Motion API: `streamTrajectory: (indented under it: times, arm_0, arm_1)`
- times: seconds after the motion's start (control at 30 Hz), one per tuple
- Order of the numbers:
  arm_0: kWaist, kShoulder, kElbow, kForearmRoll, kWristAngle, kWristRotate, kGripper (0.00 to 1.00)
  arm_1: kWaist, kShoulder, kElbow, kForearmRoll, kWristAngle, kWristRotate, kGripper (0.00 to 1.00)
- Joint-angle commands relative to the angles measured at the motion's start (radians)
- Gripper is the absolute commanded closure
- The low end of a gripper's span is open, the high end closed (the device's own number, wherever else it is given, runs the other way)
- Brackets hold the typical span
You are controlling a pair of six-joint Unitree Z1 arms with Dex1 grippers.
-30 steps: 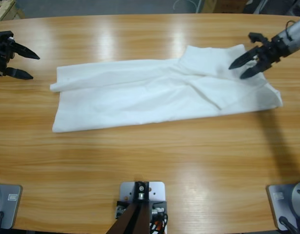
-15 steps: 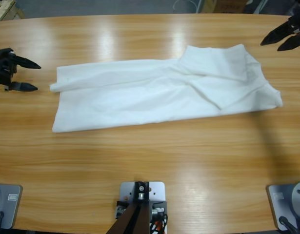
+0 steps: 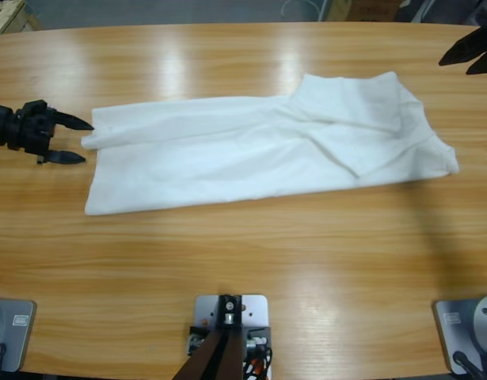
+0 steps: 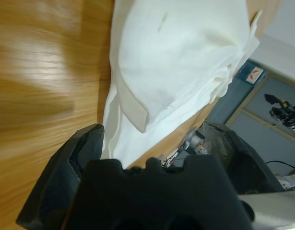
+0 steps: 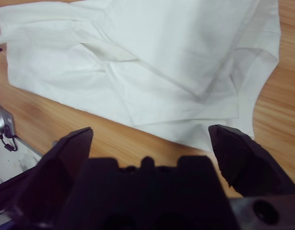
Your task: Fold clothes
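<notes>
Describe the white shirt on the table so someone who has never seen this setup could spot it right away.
On the long wooden table, look across the upper middle. A white T-shirt lies flat there, folded into a long band, bunched thicker at one end. It is the only cloth and the only white thing on the wood, with the open left gripper just off one end and the open right gripper well clear of the other.

Bright overhead light; glare streaks on table (image 3: 227, 261); wrist views soft.
</notes>
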Motion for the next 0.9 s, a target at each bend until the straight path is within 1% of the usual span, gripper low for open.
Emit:
streamTrajectory:
  times: [0.03,0.33,0.4,0.57,0.67,0.77,0.8,0.83,0.9]
  arm_0:
    - [-0.030,0.108,-0.035,-0.016,0.043,-0.012,0.191]
    - [-0.063,0.160,-0.091,-0.015,0.084,-0.035,0.184]
    - [-0.085,0.168,-0.101,-0.016,0.084,-0.045,0.184]
    - [-0.174,0.175,-0.123,-0.016,0.090,-0.088,0.174]
    - [-0.197,0.173,-0.120,-0.016,0.091,-0.100,0.175]
    - [-0.200,0.167,-0.111,-0.016,0.091,-0.102,0.182]
    - [-0.200,0.165,-0.111,-0.015,0.091,-0.102,0.233]
    - [-0.200,0.163,-0.111,-0.015,0.092,-0.102,0.337]
    - [-0.200,0.162,-0.113,-0.016,0.092,-0.102,0.474]
  arm_1:
    - [0.011,-0.025,0.013,0.015,-0.022,0.011,0.000]
    - [0.017,-0.041,0.013,0.019,-0.028,0.012,0.000]
    - [0.017,-0.042,0.013,0.019,-0.029,0.011,0.000]
    - [0.017,-0.044,0.012,0.019,-0.030,0.011,0.000]
    - [0.017,-0.047,0.011,0.019,-0.030,0.011,0.000]
    - [0.017,-0.049,0.011,0.019,-0.030,0.010,0.000]
    - [0.017,-0.050,0.011,0.019,-0.030,0.010,0.000]
    - [0.017,-0.052,0.012,0.019,-0.030,0.011,0.000]
    - [0.017,-0.053,0.013,0.019,-0.030,0.010,0.000]
